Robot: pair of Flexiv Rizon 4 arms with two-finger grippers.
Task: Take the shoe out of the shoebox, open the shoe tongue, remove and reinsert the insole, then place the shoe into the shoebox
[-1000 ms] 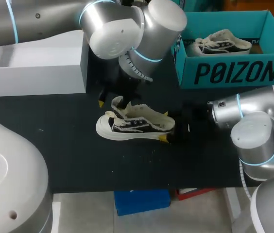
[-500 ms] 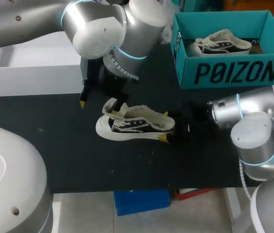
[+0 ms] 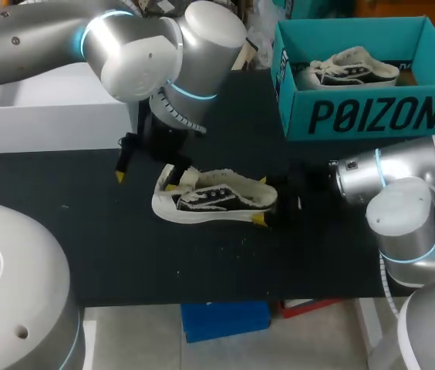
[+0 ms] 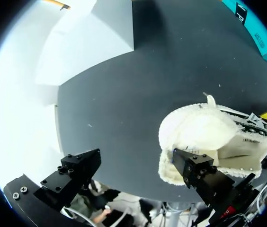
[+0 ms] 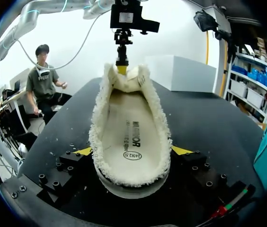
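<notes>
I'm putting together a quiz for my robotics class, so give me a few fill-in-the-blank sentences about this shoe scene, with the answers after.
1. The right gripper is shut on the ____ end of the shoe.
2. The left gripper, by the shoe's toe end, has its fingers ____.
3. Inside the teal shoebox lies a second ____.
4. The shoe being held rests on a table whose colour is ____.

Missing words: heel; open; shoe; black

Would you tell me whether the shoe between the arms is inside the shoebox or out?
Out: the shoe stands sole-down on the table, apart from the teal shoebox.
</notes>
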